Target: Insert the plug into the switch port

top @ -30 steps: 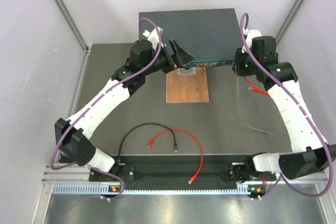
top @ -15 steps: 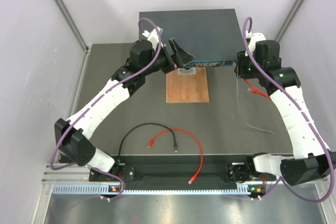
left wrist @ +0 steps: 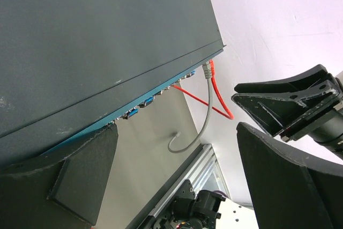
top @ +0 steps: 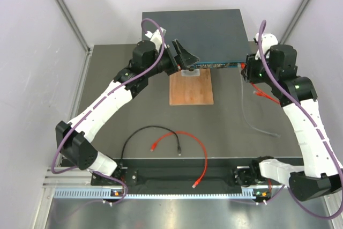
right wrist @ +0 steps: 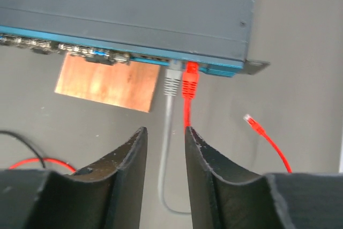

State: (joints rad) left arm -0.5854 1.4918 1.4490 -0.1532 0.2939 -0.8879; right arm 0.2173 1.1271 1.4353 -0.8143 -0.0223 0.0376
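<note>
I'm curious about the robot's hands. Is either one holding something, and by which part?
Nothing is held. The right gripper is open, the grey cable showing loose between its fingers; the left gripper is wide open.

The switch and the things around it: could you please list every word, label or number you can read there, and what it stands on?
No text can be read in any view.
On the switch, the teal front face shows ports but no legible marking.
The ticked strip at the near table edge: marks too small to read.
</note>
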